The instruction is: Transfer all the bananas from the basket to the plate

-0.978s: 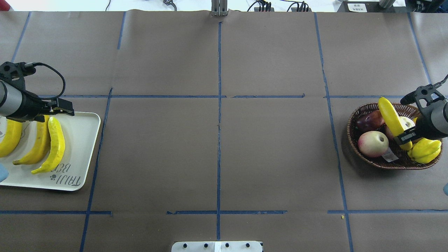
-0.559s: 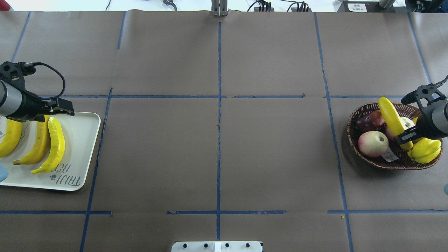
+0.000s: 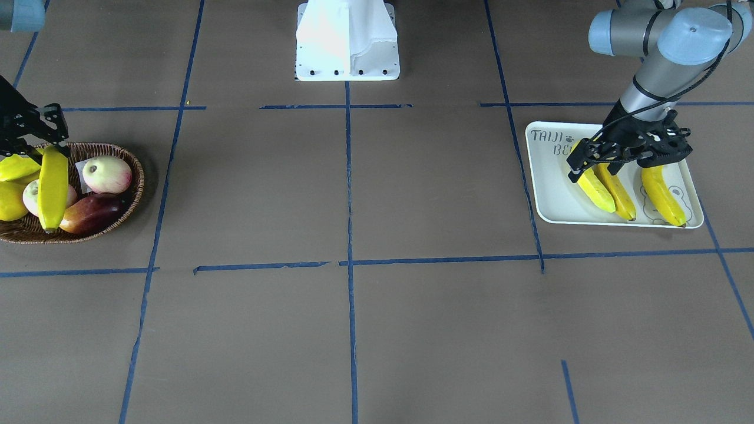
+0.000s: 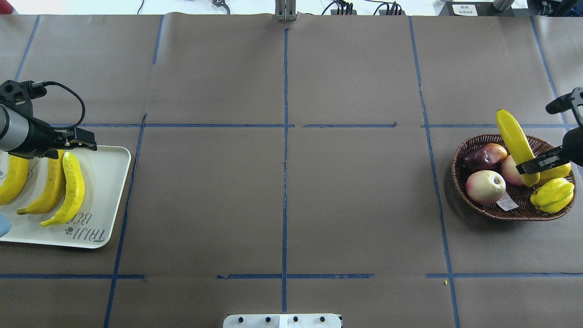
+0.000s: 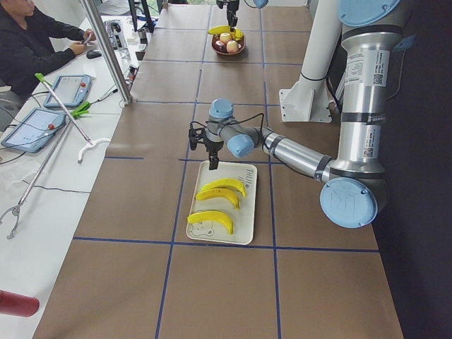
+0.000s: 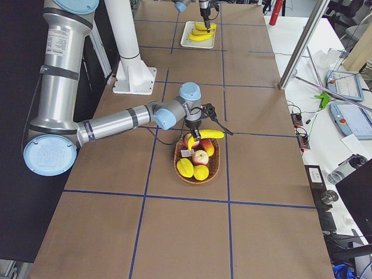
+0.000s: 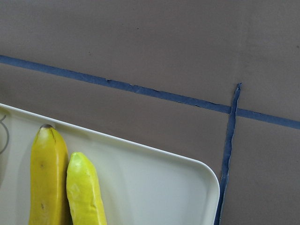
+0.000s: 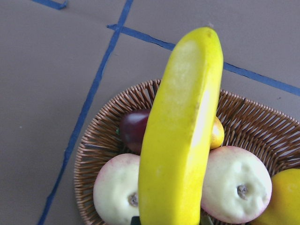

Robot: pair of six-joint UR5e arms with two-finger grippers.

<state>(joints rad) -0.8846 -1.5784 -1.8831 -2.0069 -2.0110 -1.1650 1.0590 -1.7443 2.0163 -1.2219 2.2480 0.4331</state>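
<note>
Yellow banana [image 4: 513,139] clamped in right gripper [image 4: 532,166], tilted above basket [image 4: 457,182], frame right. Suggest raising it clear of the rim before traversing to plate [image 4: 107,196], far left. Left gripper [image 4: 84,139] hovers there; jaws wide open.

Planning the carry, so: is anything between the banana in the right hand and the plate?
Nothing visible on the table between them. The banana hangs in the right hand above the basket; at the plate, the left hand hovers over one corner.
</note>
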